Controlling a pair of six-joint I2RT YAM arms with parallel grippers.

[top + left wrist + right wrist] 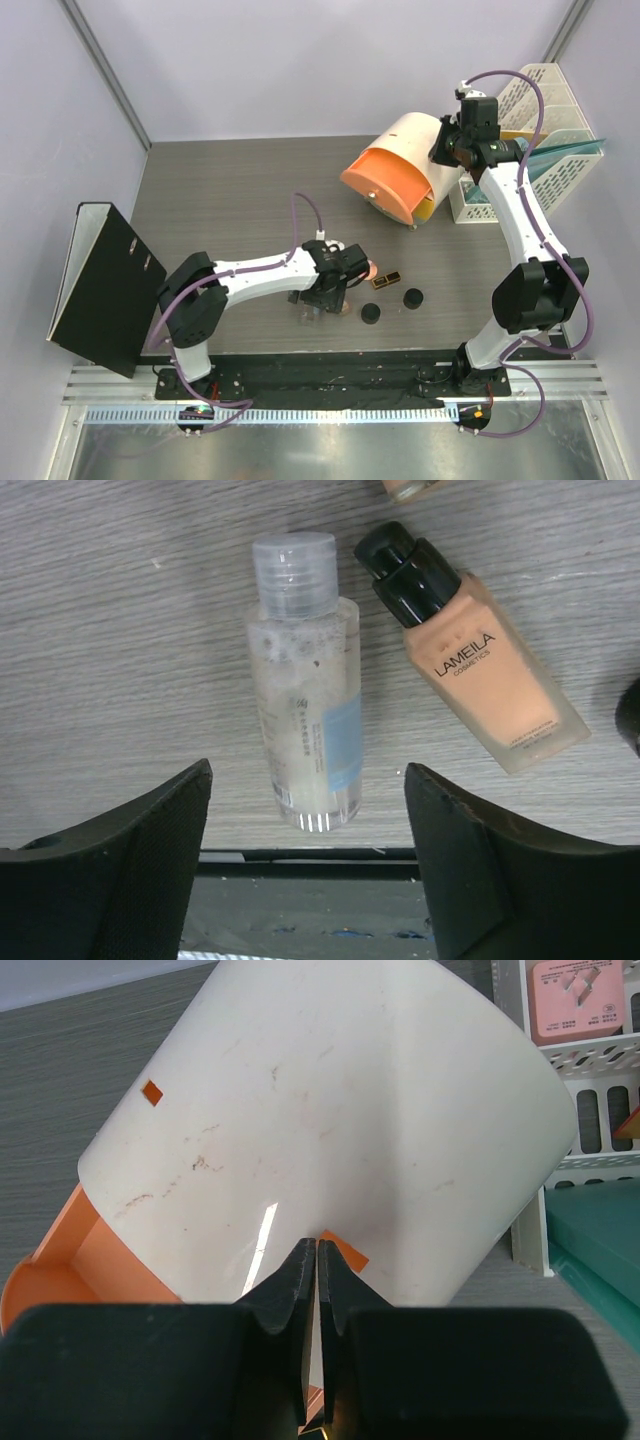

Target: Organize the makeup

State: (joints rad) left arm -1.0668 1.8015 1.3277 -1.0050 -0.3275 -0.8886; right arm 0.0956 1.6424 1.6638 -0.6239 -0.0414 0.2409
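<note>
Left pincer point(308, 780) agape over clear bottle point(303, 695)

Reaching over the near middle of the table point(230, 190) with left hand point(308, 772) spread wide; stretching to its far right with right hand point(317, 1250) pressed closed.

Of the makeup, there are two black round jars point(371, 313) point(412, 297), one black-gold lipstick point(386, 280), one clear bottle point(303, 680) and one pink compact point(372, 268), which is partly hidden. One beige bottle point(480, 660) with a black cap shows in full, and a sliver at the top edge of the left wrist view looks like a second beige bottle point(410, 488) — two at most. Besides these: one cream drum-shaped box point(405, 150), one white rack point(540, 110), one black binder point(100, 285) — and two arms, the left arm point(255, 272) and the right arm point(520, 210).
</note>
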